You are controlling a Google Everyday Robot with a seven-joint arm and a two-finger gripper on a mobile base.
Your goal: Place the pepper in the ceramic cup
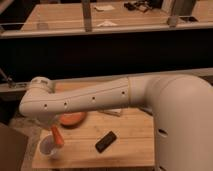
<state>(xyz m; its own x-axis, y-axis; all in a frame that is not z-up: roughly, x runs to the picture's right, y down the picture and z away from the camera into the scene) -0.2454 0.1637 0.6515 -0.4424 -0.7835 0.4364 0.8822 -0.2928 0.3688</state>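
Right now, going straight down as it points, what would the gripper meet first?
Probably the pepper, leaning in the ceramic cup; the gripper hangs just above it under the arm. Depth is unclear.

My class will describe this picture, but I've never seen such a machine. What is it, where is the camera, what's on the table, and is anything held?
The big white shape is a robot's one arm, reaching across a wooden table. One camera looks down past it; where it is mounted I cannot say. On the table are an orange plate, a small black object and a white ceramic cup. The pincer hangs under the arm's end, above the cup. An orange-red pepper leans at the cup's rim; whether it is held I cannot tell.
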